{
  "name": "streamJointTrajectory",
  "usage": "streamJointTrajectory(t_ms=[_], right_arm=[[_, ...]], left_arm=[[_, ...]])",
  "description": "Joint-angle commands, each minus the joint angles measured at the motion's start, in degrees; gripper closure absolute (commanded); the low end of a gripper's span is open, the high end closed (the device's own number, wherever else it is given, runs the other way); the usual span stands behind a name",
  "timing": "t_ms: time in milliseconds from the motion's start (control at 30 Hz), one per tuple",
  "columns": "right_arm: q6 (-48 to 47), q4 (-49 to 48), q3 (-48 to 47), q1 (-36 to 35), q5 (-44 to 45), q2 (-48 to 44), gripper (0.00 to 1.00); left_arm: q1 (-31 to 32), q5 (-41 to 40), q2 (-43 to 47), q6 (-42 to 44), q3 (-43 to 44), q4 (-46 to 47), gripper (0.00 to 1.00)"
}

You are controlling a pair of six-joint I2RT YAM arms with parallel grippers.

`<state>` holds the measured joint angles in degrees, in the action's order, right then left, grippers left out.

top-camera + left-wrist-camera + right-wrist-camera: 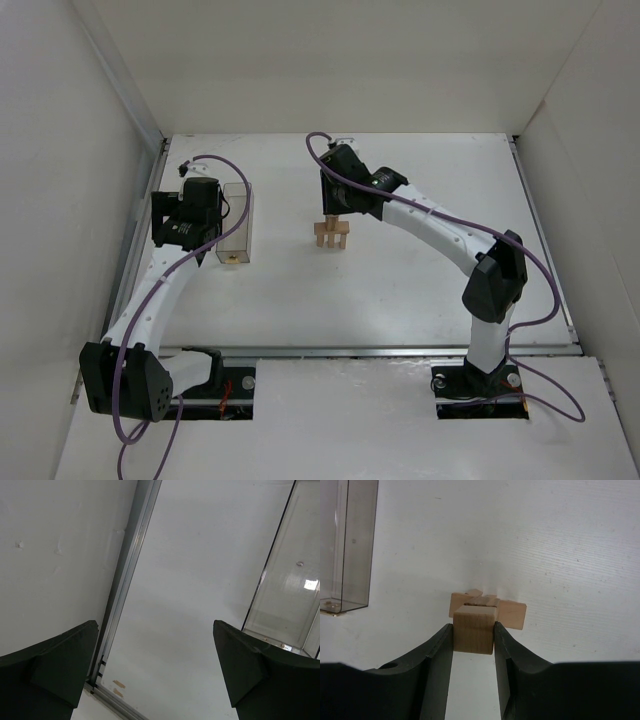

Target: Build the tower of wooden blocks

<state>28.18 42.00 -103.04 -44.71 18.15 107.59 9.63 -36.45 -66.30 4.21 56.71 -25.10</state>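
Two arms are reaching over the worktop (420,300), and one tower (332,237) is standing near its middle, a little toward the far edge. The right gripper (473,627) is hanging directly over that tower, and its two fingers are pinching one cube (474,634) by its opposite sides. The cube is sitting just above one crosspiece (512,615) at the tower's top; whether the two are touching cannot be told. From above, three upright pieces are showing under the crosspiece.

One clear box (236,222) is standing close to the left edge, well apart from the tower. The left gripper (155,625) is hovering between that box and the metal rail (125,595) running along the left edge. Its two fingers are spread wide and are holding nothing.
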Motion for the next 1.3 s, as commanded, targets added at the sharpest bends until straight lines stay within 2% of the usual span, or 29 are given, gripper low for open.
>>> streamJointTrajectory(t_ms=[0, 600, 667, 1033, 1267], right_arm=[[0.8, -1.7, 0.0, -0.5, -0.6, -1.4, 0.61], [0.8, -2.3, -0.5, -0.5, -0.6, -0.9, 0.61], [0.8, -2.3, -0.5, -0.5, -0.6, -0.9, 0.59], [0.8, -2.3, -2.1, -0.5, -1.1, 0.2, 0.57], [0.8, -1.7, -2.1, -0.5, -1.6, 0.2, 0.41]], left_arm=[[-0.1, -0.1, 1.2, -0.1, 0.5, 1.0, 0.01], [-0.1, -0.1, 1.2, -0.1, 1.0, 1.0, 0.01], [-0.1, -0.1, 1.2, -0.1, 1.0, 1.0, 0.01], [-0.1, -0.1, 1.2, -0.1, 0.5, 1.0, 0.01], [-0.1, -0.1, 1.2, -0.1, 0.5, 1.0, 0.01]])
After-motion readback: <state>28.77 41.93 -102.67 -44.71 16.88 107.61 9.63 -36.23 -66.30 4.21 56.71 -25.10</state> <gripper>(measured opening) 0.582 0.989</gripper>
